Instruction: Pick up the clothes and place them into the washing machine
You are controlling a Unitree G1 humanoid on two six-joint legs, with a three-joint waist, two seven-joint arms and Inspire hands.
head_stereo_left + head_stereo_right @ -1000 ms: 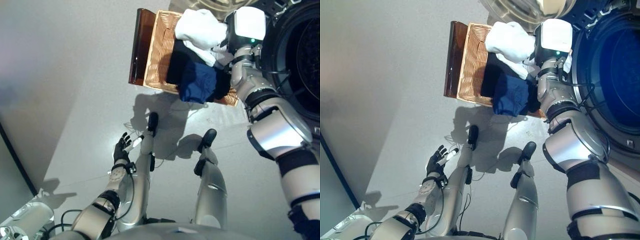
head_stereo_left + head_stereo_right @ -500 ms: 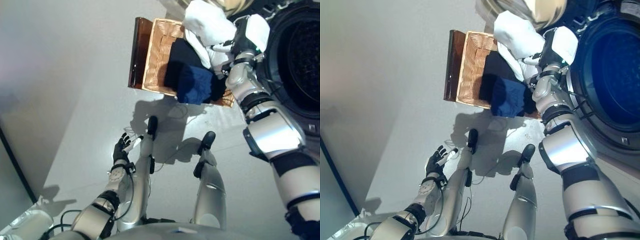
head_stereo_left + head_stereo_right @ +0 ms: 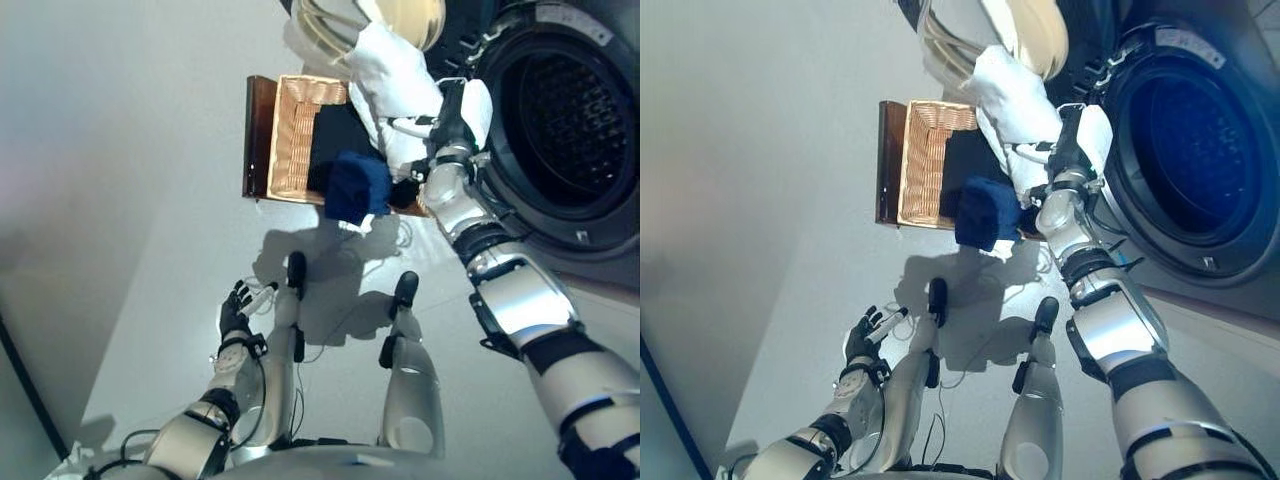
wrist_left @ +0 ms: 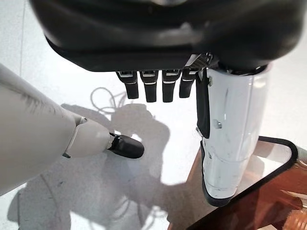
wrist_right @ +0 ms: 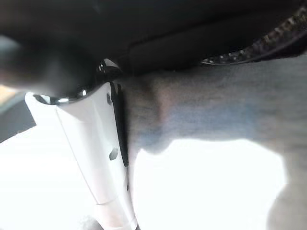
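Observation:
My right hand [image 3: 452, 104] is shut on a white garment [image 3: 395, 75] and holds it up over the wicker basket [image 3: 290, 140], close to the washing machine's open drum [image 3: 570, 120]. In the right wrist view the pale cloth [image 5: 206, 158] lies against the white-covered thumb [image 5: 96, 158]. A black garment [image 3: 335, 135] stays in the basket, and a dark blue one [image 3: 355, 185] hangs over its near rim. My left hand [image 3: 237, 305] is low by my side, open and holding nothing; its straight fingers [image 4: 158, 86] show in the left wrist view.
The washer's round glass door [image 3: 350, 20] stands open above the basket. A dark brown panel [image 3: 257, 135] runs along the basket's left side. Pale floor [image 3: 130, 150] spreads to the left.
My right hand has lifted the white garment higher and nearer the washer opening. The head camera has swung, so the whole scene shifted left. The left hand has stayed put.

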